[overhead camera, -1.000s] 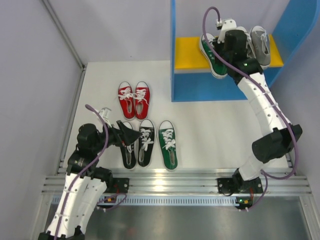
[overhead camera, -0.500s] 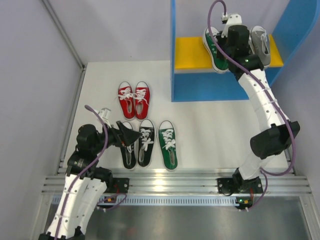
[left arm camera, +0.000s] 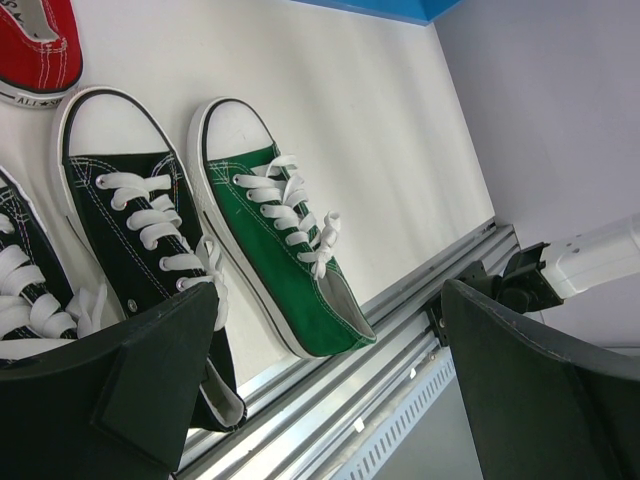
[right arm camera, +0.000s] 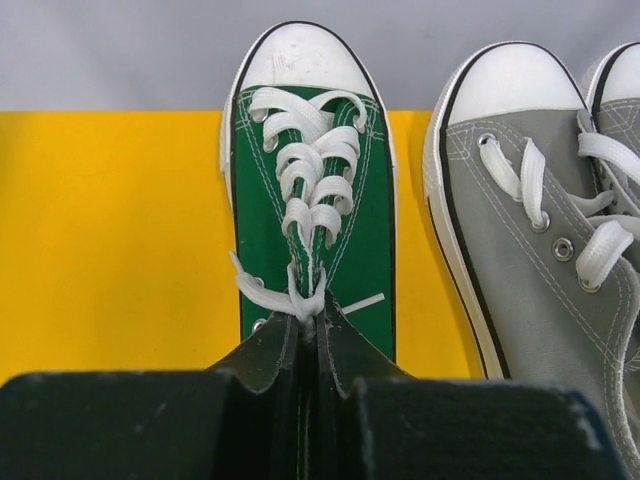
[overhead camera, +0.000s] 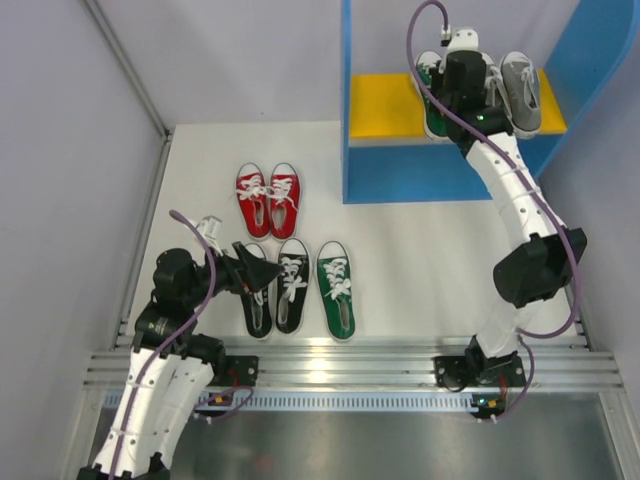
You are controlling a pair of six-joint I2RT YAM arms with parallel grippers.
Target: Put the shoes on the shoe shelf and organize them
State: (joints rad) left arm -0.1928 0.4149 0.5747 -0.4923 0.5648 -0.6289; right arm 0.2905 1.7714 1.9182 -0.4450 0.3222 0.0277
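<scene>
My right gripper (overhead camera: 452, 88) is shut on the tongue of a green shoe (right arm camera: 310, 190), which lies straight on the yellow upper board (right arm camera: 110, 230) of the blue shoe shelf (overhead camera: 346, 110). The gripper's own view shows the fingers (right arm camera: 318, 335) pinched together at the lace knot. A grey pair (overhead camera: 520, 90) lies just to its right, and the nearer grey shoe (right arm camera: 520, 230) is close beside the green one. On the table are a red pair (overhead camera: 268, 198), a black pair (overhead camera: 275, 285) and the other green shoe (overhead camera: 336, 290). My left gripper (overhead camera: 255, 270) is open and empty over the black pair.
The left wrist view shows the green shoe (left arm camera: 280, 230), a black shoe (left arm camera: 140, 220) and a red heel (left arm camera: 35, 50) on the white table, with the aluminium rail (left arm camera: 400, 320) at the near edge. Grey walls enclose the table's left and back.
My right gripper has carried the green shoe further back onto the yellow board and turned it straight, closer to the grey pair. The left arm has not moved.
</scene>
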